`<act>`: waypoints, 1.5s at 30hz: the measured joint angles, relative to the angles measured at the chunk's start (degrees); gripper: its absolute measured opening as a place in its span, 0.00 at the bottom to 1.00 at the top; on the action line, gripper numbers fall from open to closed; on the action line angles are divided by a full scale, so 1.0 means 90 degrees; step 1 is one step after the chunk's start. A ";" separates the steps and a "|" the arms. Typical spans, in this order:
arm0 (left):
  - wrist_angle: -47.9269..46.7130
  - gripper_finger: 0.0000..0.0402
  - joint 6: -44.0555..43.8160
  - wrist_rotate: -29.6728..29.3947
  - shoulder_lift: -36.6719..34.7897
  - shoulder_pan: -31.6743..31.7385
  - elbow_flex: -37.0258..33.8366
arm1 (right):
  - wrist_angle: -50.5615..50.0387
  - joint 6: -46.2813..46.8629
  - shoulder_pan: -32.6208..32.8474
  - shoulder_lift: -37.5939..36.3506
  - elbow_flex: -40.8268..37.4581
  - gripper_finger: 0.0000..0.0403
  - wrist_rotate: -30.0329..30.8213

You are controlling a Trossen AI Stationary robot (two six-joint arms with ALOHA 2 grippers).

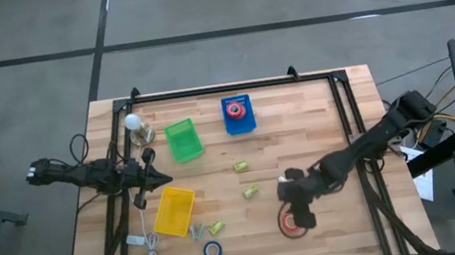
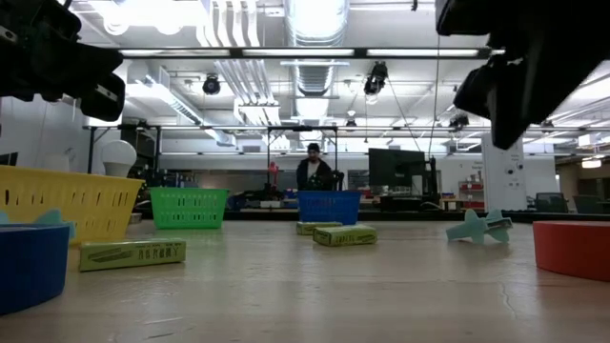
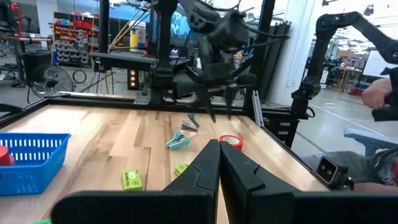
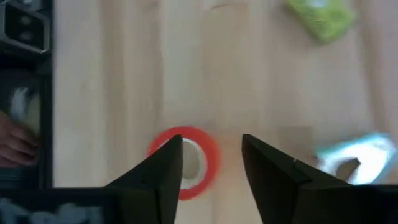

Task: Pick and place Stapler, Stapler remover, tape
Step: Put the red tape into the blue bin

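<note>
A red tape roll (image 1: 290, 223) lies flat on the table near its near right part; it also shows in the right wrist view (image 4: 198, 163) and the low view (image 2: 573, 249). My right gripper (image 1: 301, 211) hovers above it, open and pointing down (image 4: 211, 163), well clear of the table (image 2: 515, 86). Another red roll (image 1: 235, 108) lies in the blue bin (image 1: 239, 124). A blue roll (image 1: 213, 251) lies flat near the near edge. Small green staplers (image 1: 250, 192) and a teal staple remover (image 4: 354, 155) lie loose. My left gripper (image 3: 219, 163) is shut and waits over the table's left side (image 1: 153, 178).
A green bin (image 1: 183, 140) stands left of the blue one and a yellow bin (image 1: 173, 211) sits near my left gripper. A light bulb (image 1: 133, 122) is at the far left. A black frame rail (image 1: 356, 128) runs along the table's sides. A person (image 2: 314, 170) is far behind the table.
</note>
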 joint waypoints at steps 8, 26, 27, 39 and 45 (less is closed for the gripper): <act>-0.0002 0.04 0.0000 0.0002 0.0000 0.0000 0.0000 | 0.0025 0.0223 0.0173 0.0555 0.0059 0.49 -0.0022; -0.0002 0.04 0.0000 0.0001 0.0000 0.0000 0.0000 | -0.0169 0.0367 0.0391 0.1193 0.0014 0.46 -0.0141; -0.0002 0.04 -0.0001 0.0000 0.0000 -0.0001 -0.0002 | -0.0167 0.0343 0.0392 0.1222 0.0012 0.45 -0.0141; -0.0002 0.04 -0.0002 0.0000 0.0002 -0.0002 0.0000 | -0.0139 0.0175 0.0388 0.1269 0.0000 0.24 -0.0141; -0.0002 0.04 0.0000 0.0000 0.0002 -0.0001 -0.0002 | -0.0136 0.0123 0.0297 0.1256 0.0000 0.12 -0.0141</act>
